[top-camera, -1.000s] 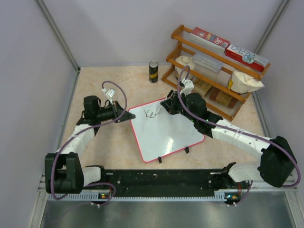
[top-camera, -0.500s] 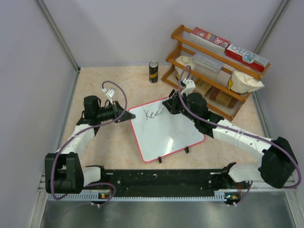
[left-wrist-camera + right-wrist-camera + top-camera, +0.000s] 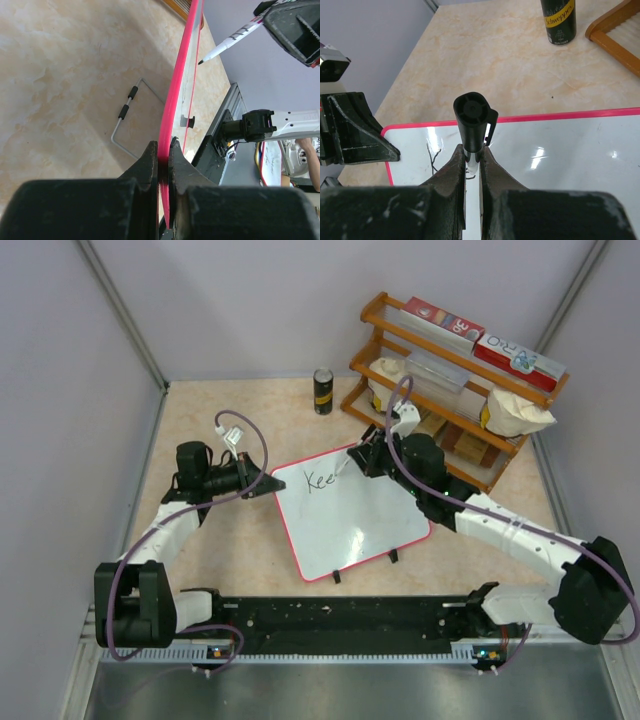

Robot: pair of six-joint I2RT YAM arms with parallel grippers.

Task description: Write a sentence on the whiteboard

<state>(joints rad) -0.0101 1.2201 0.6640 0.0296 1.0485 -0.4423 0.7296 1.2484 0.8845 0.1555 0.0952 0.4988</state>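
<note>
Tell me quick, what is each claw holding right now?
Left claw: closed, gripping the whiteboard by its red rim.
Right claw: closed, holding the marker.

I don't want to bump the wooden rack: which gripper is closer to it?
Right. The right gripper, shut on the marker, is at the far edge of the whiteboard, just in front of the rack; the left gripper clamps its left corner, farther off.

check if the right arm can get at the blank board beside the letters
Probably yes: the right pincer holds the marker beside the lettering, the whiteboard there is bare, and the left pincer clamps its left corner.
</note>
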